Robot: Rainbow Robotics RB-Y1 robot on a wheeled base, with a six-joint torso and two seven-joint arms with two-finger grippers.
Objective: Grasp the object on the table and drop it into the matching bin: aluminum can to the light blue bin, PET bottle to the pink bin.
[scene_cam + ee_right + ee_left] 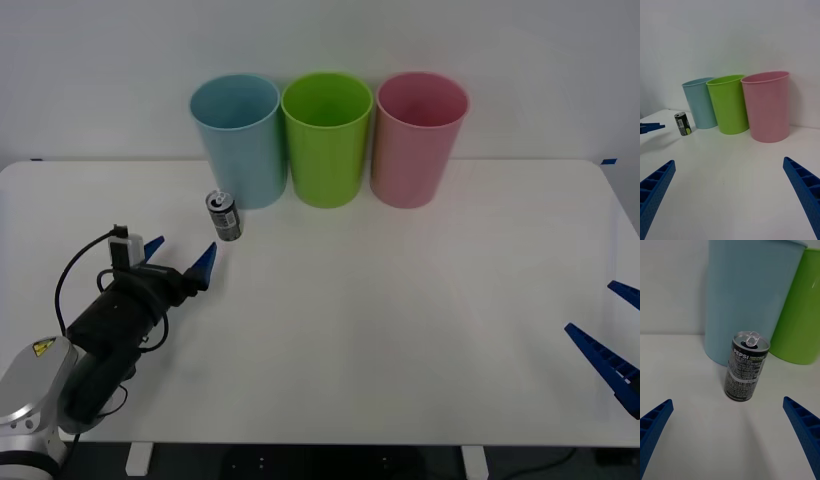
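Note:
A small dark aluminum can [224, 216] with a silver top stands upright on the white table [400, 330], just in front of the light blue bin [238, 139]. My left gripper [180, 255] is open, a short way in front of the can and pointing at it. Through the left wrist camera the can [746, 370] sits centred ahead, between the blue fingers [804, 427], with the light blue bin [748, 296] behind it. The pink bin [418, 137] stands at the right end of the row. My right gripper [615, 335] rests open at the table's right edge.
A green bin [326, 137] stands between the light blue and pink ones, all three in a row against the white back wall. From the right wrist I see the pink bin [767, 107], the green bin [729, 104] and the can [682, 123] farther off.

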